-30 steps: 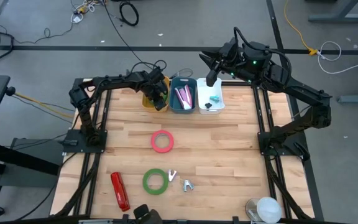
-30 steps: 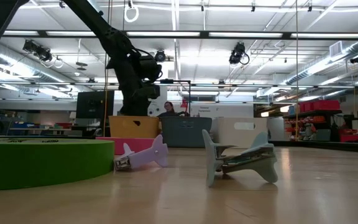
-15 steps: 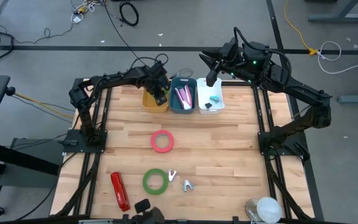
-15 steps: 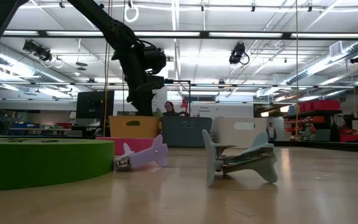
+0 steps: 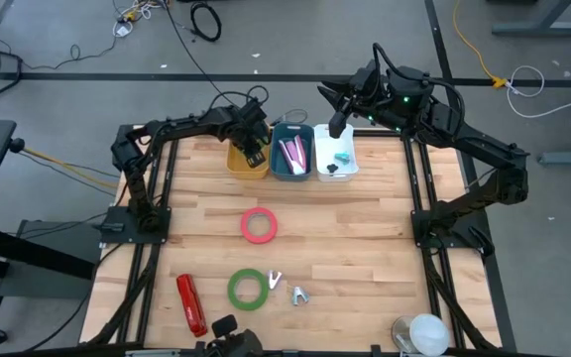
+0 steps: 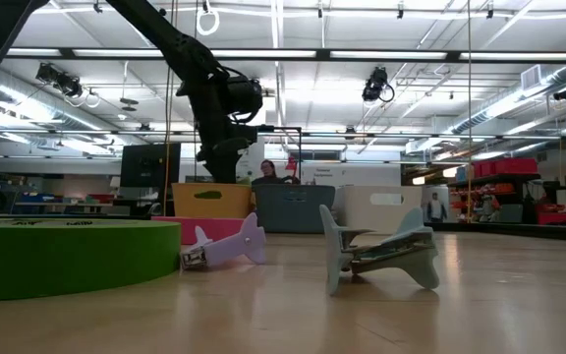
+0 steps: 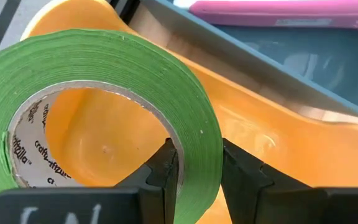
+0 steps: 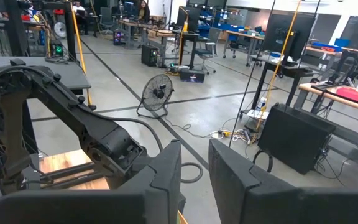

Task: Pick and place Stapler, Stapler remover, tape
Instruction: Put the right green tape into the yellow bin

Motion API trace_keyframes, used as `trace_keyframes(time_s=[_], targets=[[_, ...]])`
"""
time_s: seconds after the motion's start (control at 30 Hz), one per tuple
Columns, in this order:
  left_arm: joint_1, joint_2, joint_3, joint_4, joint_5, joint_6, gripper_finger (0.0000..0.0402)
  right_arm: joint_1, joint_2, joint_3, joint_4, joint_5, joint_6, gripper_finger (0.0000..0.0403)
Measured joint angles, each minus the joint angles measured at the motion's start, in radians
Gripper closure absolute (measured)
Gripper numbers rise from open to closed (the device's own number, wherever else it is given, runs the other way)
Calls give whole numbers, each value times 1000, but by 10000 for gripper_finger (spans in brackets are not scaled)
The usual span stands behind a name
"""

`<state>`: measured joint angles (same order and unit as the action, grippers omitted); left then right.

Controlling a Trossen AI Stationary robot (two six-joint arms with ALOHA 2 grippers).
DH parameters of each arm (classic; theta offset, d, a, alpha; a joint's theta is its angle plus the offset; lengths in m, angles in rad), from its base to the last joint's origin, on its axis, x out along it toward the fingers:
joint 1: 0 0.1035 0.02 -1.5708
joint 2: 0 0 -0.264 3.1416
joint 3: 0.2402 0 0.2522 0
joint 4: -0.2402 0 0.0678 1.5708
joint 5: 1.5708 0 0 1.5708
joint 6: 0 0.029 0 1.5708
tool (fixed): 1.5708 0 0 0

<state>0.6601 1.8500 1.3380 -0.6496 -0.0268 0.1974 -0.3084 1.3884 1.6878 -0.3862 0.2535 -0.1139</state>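
Left gripper (image 7: 194,171) clenches a green tape roll (image 7: 104,87) over the yellow bin (image 5: 247,159) at the table's far edge; right gripper (image 5: 336,125) empty, fingers near-closed; red stapler (image 5: 190,304), pink roll (image 5: 259,225), second green roll (image 5: 248,289), two removers (image 5: 287,288) left

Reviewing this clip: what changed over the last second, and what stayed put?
The left gripper, still clamped on a green tape roll, shifted from the yellow bin's near edge to over the yellow bin. The right gripper stayed above the white bin. Items on the table did not move.
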Motion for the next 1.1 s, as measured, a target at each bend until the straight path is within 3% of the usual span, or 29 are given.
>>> trace_keyframes(time_s=[1.1], targets=[[0, 0, -1, -13, 16, -37, 298, 0, 0, 0, 0, 0, 8, 321]])
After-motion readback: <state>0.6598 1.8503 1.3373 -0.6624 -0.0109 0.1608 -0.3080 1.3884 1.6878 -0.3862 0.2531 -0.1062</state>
